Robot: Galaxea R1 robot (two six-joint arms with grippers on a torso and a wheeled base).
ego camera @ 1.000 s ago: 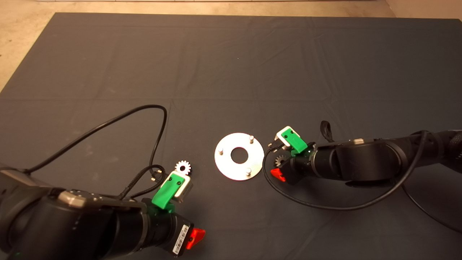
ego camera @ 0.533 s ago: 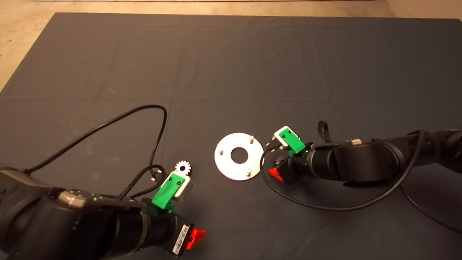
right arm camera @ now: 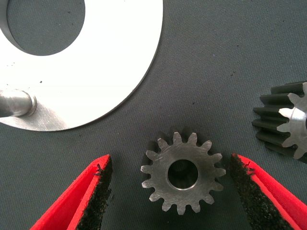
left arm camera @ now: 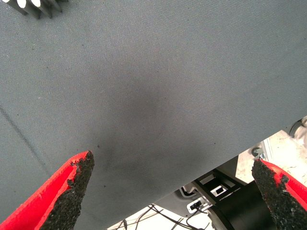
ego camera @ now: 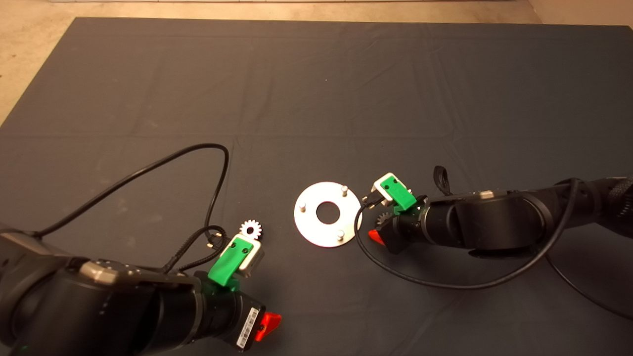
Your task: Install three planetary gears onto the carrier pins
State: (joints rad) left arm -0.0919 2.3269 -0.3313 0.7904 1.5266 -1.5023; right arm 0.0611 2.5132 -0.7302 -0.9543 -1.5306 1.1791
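Step in hand: first pick-up, no gear on a pin yet. R gripper (right arm camera: pixel 170 191), fingers spread, straddles a dark gear (right arm camera: pixel 183 172) flat on the mat just right of the disc (ego camera: pixel 327 213), well back from the front edge; next it should close on the teeth, lift, align bore w/ a pin (ego camera: pixel 340 235). L gripper (left arm camera: pixel 172 189) idles released at front left beside the silver gear (ego camera: pixel 250 228); a second dark gear (right arm camera: pixel 288 124) is cut off in the wrist view, hidden under the R arm from above.

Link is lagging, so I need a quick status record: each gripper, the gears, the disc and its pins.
right gripper: open, fingers either side of a dark gear lying flat on the mat, beside the disc
second dark gear: on the mat nearby
silver gear: on the mat near the left gripper
left gripper: open, empty, over bare mat
pins: three, all bare
gears installed: none
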